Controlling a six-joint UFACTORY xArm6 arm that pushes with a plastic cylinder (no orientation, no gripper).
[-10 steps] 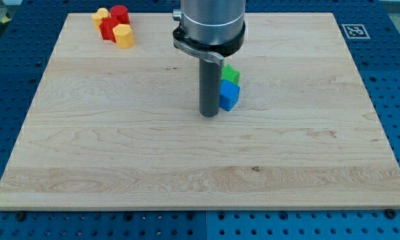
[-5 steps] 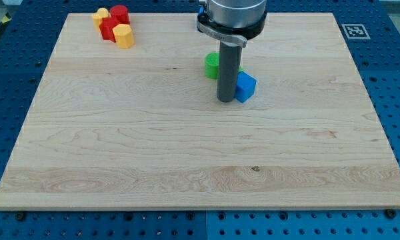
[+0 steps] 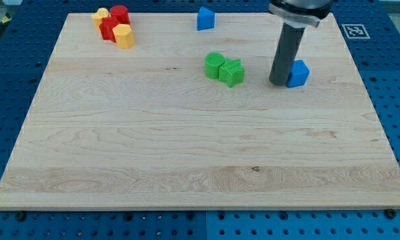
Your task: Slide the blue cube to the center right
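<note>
Contact looks set for a rightward push: my tip (image 3: 279, 83) sits on the worktop (image 3: 153, 160) directly against the view's left face of the blue cube (image 3: 297, 73), so any travel toward the view's right carries the cube ahead of it. That placement makes sense for the task, since the rod is on the side opposite the goal. There are no fingers on this rig, only the straight rod, so nothing is apart, together or clamped; the cube is merely butted against, not held. The cube lies in the right part of the board, somewhat above its middle line, so I judge it still needs to go further toward the view's right edge and a little toward the view's bottom to count as center right. Nothing stands between the cube and that edge. Off to the view's left, well apart from the rod, a green cylinder (image 3: 214, 65) and a green star (image 3: 232, 72) sit touching each other, out of the path. Another blue block (image 3: 205, 19), house-shaped as far as I can tell, rests near the view's top edge. In the top left corner a red and yellow cluster (image 3: 113, 26) is packed tight, far from the work. A pure sideways push risks the cube slipping off the round rod.
</note>
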